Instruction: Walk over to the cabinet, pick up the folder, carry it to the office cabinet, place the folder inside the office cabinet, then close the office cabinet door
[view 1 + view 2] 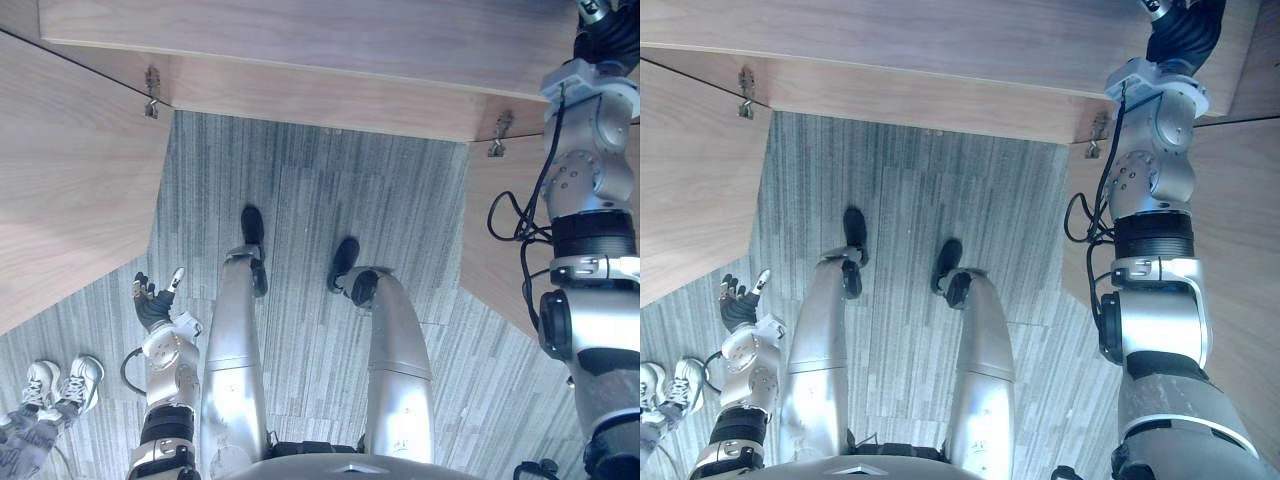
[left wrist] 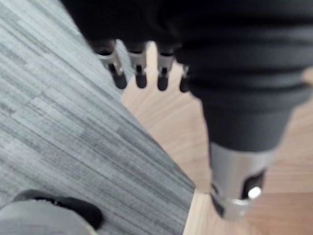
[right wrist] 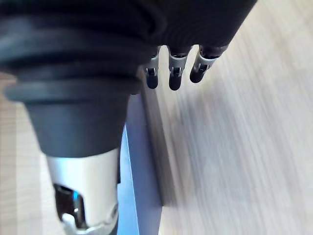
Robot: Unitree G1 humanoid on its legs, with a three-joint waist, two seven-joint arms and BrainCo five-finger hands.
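Observation:
A blue-grey folder (image 3: 143,196) stands on edge against a pale wooden surface (image 3: 234,147) inside the office cabinet (image 1: 300,50). My right hand (image 1: 1185,30) is raised into the cabinet at the upper right. Its fingers (image 3: 175,73) are straight and sit just at the folder's upper edge, with the thumb (image 3: 83,196) on the folder's other side, not curled round it. My left hand (image 1: 152,305) hangs low at my left side, open and holding nothing, its fingers (image 2: 139,73) straight above the carpet.
The cabinet's left door (image 1: 70,200) and right door (image 1: 500,250) stand open on either side of me, hung on metal hinges (image 1: 152,92). Grey striped carpet (image 1: 310,220) lies between them. A person's white shoes (image 1: 60,385) are at the lower left.

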